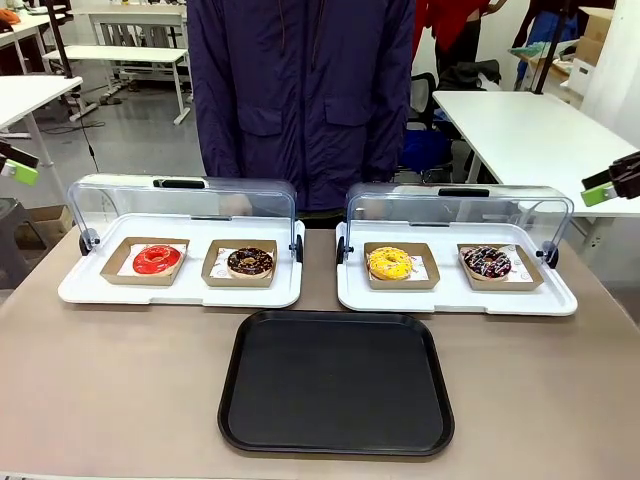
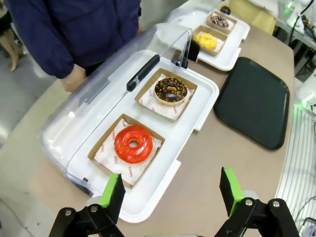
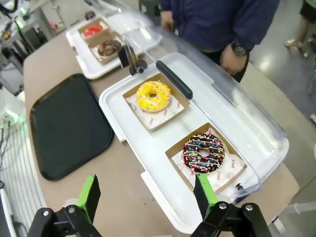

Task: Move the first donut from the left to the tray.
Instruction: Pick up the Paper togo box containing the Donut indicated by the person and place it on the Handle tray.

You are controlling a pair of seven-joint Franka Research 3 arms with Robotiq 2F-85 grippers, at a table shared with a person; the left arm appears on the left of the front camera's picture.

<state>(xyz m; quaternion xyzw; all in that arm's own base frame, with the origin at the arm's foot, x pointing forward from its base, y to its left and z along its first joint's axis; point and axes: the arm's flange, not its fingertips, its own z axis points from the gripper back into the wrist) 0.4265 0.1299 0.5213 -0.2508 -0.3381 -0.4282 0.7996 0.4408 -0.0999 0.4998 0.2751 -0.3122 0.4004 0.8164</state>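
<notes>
**Front view.** The red-glazed donut (image 1: 157, 259) sits in its cardboard box (image 1: 120, 268) at the left end of the left white tray (image 1: 180, 295). The tray's clear domed lid (image 1: 180, 197) is swung back. The black tray (image 1: 336, 380) lies bare in the middle, on the robot's side of the table. The left gripper (image 1: 18, 166) and the right gripper (image 1: 610, 186) hang at opposite picture edges, each well apart from the food. Their spread cannot be judged here.

**Left wrist view.** The left gripper (image 2: 172, 190) is released, with its green pads wide apart and nothing between them. The red-glazed donut (image 2: 133, 144) lies ahead of it and slightly toward the left finger, near and unobstructed. The chocolate donut (image 2: 171, 90) is beyond it, and the black tray (image 2: 254, 101) is off to the right. A ring has no long axis, so any approach angle should serve.

**Right wrist view.** The right gripper (image 3: 147, 192) is likewise released and empty. The red-glazed donut (image 3: 92, 30) shows far off, across the black tray (image 3: 69, 126). The left arm is therefore judged the nearer.
</notes>
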